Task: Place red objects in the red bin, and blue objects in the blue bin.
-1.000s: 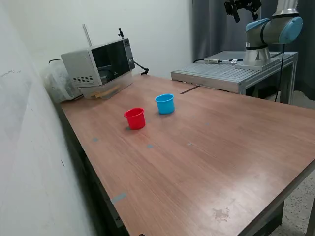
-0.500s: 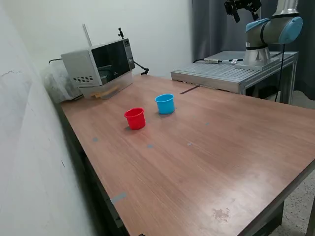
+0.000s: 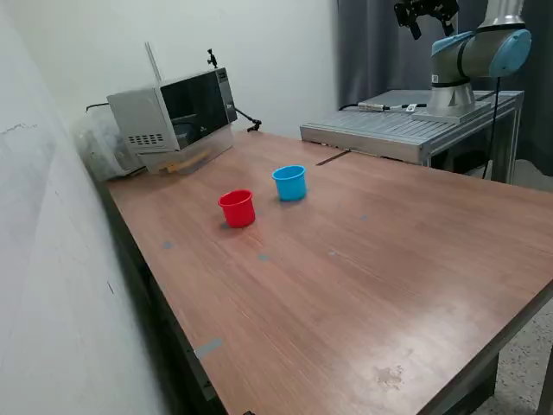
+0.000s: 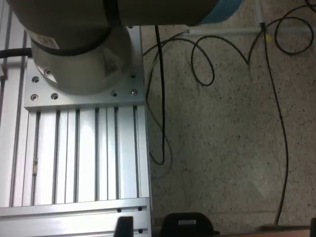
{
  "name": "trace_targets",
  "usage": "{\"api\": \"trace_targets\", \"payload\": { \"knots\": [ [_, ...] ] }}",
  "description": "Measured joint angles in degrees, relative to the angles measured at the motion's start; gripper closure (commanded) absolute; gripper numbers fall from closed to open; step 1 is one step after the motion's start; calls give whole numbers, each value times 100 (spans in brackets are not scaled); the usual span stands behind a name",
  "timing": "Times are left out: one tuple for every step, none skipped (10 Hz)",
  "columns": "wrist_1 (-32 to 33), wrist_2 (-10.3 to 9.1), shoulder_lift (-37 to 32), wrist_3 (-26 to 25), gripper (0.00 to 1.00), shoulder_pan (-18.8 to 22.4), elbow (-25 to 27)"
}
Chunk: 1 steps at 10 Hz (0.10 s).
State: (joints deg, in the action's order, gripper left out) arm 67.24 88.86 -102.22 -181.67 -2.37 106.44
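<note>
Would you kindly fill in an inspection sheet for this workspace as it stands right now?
Surface: wooden table, bare apart from two cups and a few small marks.
Job's things: red cup and light-blue cup stand upright, close together but apart. No cubes seen on the table; cup insides cannot be seen.
Clutter: microwave-like box at the far end, a plastic bag beside it.
Hand: the hand is raised high above the arm's metal base, far from the cups; it is open.
Cables: black cables loop over the speckled floor beside the base.
Surroundings: white wall, grey curtain.
</note>
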Motion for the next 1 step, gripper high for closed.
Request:
{"api": "trace_targets", "payload": {
  "knots": [
    [0, 0, 0, 0, 0, 0, 0]
  ]
}}
